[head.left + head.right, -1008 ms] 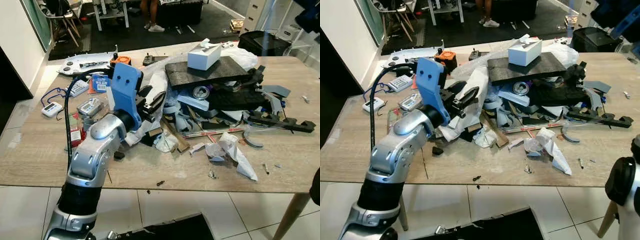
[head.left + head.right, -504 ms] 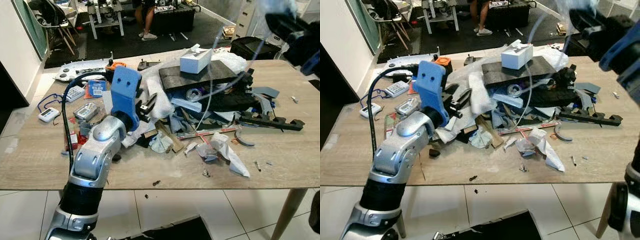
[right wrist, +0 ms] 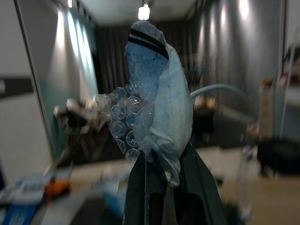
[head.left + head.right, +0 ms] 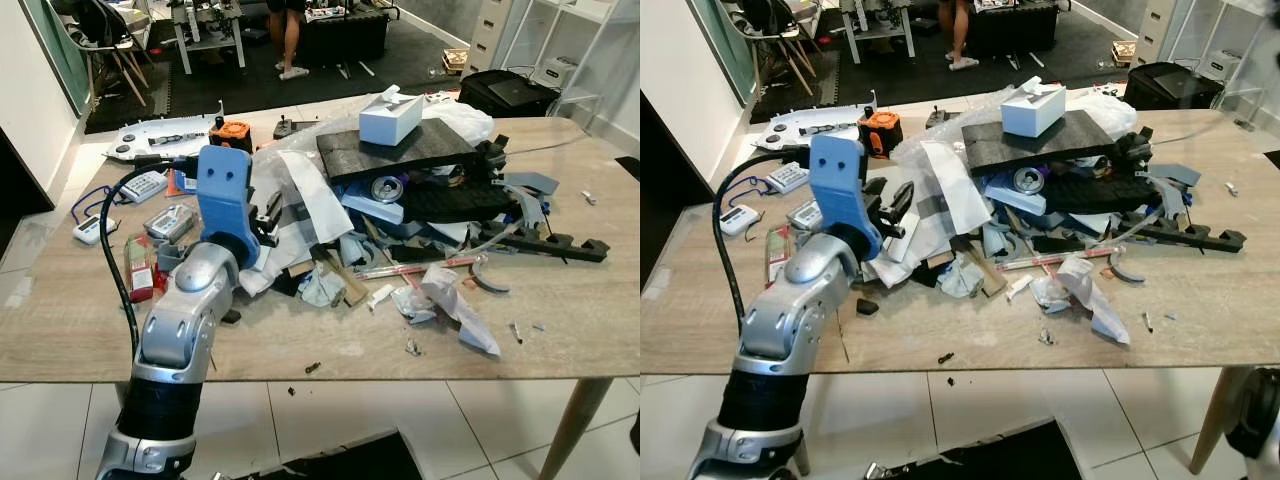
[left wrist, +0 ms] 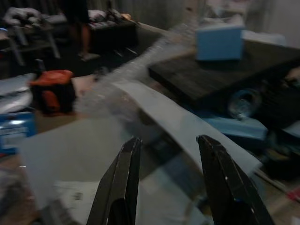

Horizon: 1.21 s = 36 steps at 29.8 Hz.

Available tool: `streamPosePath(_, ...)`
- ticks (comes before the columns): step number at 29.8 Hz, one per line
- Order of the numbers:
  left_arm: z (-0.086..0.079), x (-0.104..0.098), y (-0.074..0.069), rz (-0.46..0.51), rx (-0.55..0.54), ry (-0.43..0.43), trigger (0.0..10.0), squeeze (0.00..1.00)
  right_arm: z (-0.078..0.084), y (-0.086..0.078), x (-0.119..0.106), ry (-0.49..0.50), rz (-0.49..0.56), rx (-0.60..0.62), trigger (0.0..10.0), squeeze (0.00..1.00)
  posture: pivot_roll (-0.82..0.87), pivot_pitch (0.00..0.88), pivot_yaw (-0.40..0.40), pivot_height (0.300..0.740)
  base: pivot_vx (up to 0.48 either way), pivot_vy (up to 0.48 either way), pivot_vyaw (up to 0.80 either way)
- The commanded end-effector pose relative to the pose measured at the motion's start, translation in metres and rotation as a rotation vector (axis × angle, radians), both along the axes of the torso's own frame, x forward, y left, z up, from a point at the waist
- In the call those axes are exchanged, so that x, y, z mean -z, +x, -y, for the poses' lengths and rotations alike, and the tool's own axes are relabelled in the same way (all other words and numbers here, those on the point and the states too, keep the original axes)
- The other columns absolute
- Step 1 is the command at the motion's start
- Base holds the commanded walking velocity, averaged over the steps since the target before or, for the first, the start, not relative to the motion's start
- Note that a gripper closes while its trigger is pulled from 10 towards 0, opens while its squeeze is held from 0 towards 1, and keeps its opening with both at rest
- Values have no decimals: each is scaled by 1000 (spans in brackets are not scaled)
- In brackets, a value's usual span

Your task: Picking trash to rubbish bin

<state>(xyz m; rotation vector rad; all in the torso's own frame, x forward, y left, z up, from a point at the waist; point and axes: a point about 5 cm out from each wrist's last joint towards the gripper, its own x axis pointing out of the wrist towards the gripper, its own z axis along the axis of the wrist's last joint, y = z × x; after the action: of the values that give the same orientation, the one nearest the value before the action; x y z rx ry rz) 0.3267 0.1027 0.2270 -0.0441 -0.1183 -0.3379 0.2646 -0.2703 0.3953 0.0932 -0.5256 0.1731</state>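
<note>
Before us stands a wooden table (image 4: 90, 330) heaped with a trash pile (image 4: 400, 215) of foam, plastic sheets and paper scraps, with a white box (image 4: 391, 116) on a black foam slab (image 4: 410, 147) at its top. Our left arm reaches over the table's left side, and our left gripper (image 5: 171, 187) hovers with its fingers (image 5: 119, 183) apart above a pale plastic sheet (image 4: 310, 205) at the heap's left edge, touching nothing we can see. Our right gripper (image 3: 164, 187) is clamped on a wad of bubble wrap (image 3: 152, 117) mixed with bluish film, held up in the air. A crumpled paper (image 4: 450, 300) lies near the front edge.
</note>
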Motion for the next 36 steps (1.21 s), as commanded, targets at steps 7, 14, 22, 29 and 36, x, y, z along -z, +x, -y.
streamPosePath(7,-6,1,-1,3,-51,-15,10000,0,-40,17,50,-95,-122,47,10000,0,9,91,63,740,0,0,0)
streamPosePath(14,-3,0,-5,21,-41,-5,10000,0,-53,19,58,-124,-121,67,10000,0,7,95,53,740,0,0,-58)
streamPosePath(22,3,2,-7,18,-25,-14,10000,0,-43,14,54,-145,-96,150,10000,0,-2,103,61,740,0,0,-762)
streamPosePath(29,5,1,-8,14,-7,-22,10000,0,-27,12,44,-169,-81,252,10000,0,-5,104,65,740,0,0,-800)
streamPosePath(36,6,-1,-8,21,20,-32,10000,0,-14,7,29,-163,-49,312,10000,0,-10,105,63,740,0,0,-800)
